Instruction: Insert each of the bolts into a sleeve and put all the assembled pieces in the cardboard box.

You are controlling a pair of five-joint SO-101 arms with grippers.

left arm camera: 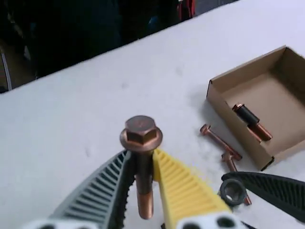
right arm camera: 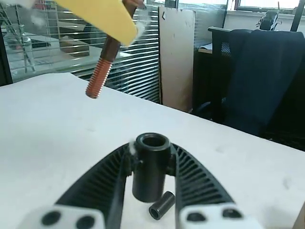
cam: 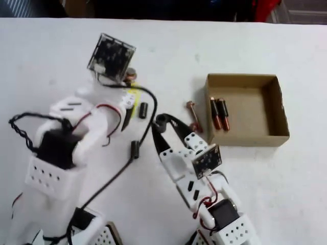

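High view: the table has open room beyond the cardboard box. Left gripper, farther from the box, pinches a bolt under its head; right gripper, nearer the box, clamps a sleeve upright. Judgement: centre the thread tip over the bore before lowering; avoid loose bolts beside the box.

Looks like an office here: a white counter up front, slatted blinds across the glass behind it, a wooden panel leaning alongside, and a dark chair draped in dark cloth.
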